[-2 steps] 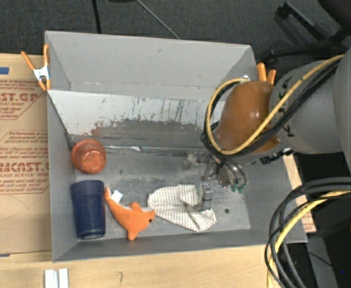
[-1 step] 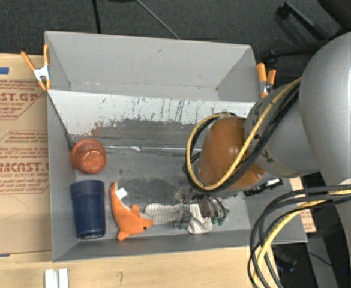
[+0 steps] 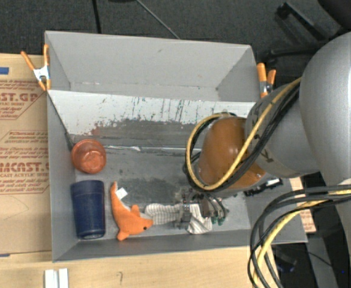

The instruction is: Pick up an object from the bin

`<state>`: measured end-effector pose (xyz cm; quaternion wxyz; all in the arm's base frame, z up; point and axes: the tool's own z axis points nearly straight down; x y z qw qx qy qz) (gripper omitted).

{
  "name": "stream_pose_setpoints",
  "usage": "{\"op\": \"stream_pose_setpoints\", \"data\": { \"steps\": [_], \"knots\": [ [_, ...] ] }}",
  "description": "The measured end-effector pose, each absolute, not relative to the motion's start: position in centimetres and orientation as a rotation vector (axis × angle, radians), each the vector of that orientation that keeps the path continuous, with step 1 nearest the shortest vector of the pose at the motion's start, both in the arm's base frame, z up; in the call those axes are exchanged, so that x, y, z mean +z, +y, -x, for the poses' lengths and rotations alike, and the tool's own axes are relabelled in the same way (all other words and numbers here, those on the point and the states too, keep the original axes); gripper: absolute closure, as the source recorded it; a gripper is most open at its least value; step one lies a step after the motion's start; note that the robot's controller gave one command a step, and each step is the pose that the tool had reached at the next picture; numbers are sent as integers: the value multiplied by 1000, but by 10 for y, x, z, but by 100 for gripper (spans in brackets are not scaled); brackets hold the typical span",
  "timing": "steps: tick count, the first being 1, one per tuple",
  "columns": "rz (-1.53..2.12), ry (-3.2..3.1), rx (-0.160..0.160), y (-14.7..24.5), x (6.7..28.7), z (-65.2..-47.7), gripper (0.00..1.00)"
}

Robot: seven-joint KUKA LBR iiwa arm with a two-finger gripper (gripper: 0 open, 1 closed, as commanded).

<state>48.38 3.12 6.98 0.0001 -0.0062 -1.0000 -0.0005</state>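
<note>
Grey-and-white striped cloth point(image 3: 163, 210) is seen lying on the floor of the bin point(image 3: 145, 71), just to the right of the orange plush fish point(image 3: 129, 218). The gripper point(image 3: 198, 212) is positioned over the end of that cloth farthest from the fish; whether it is wide or narrow cannot be told. A dark blue cup point(image 3: 89, 209) is laid on its side just left of the fish. A copper-coloured round object point(image 3: 89, 156) is set above the fish and to its left.

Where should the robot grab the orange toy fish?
The orange toy fish lies flat on the bin floor, close beside the blue cup. Probably best: come straight down from above and pinch across its narrow middle.
</note>
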Motion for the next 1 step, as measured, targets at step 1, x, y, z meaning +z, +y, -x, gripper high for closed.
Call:
{"op": "stream_pose_setpoints", "data": {
  "steps": [1],
  "knots": [
    [-29, -3139, -1, 36, 283, -493, 100]
  ]
}}
